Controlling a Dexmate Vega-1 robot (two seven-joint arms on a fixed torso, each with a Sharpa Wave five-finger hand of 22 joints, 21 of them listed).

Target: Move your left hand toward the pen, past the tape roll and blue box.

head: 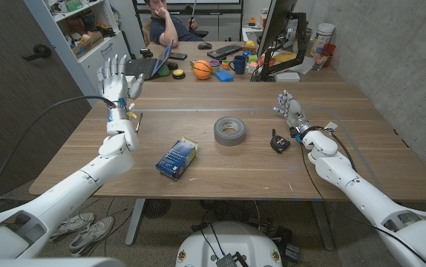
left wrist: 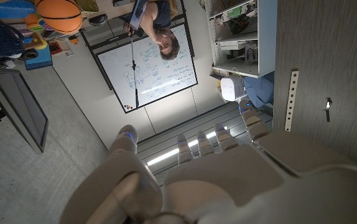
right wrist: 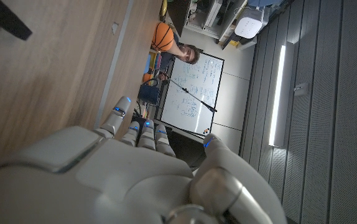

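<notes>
The pen [head: 136, 123] is just right of the wrist of the left hand [head: 118, 80], raised with fingers spread, empty, at ten o'clock from the blue box [head: 177, 158].

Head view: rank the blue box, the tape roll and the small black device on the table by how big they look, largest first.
1. Blue box, though only slightly larger-looking than the tape roll; it also lies nearer the camera, so this is unsure.
2. Tape roll.
3. Small black device, clearly smallest.
</notes>
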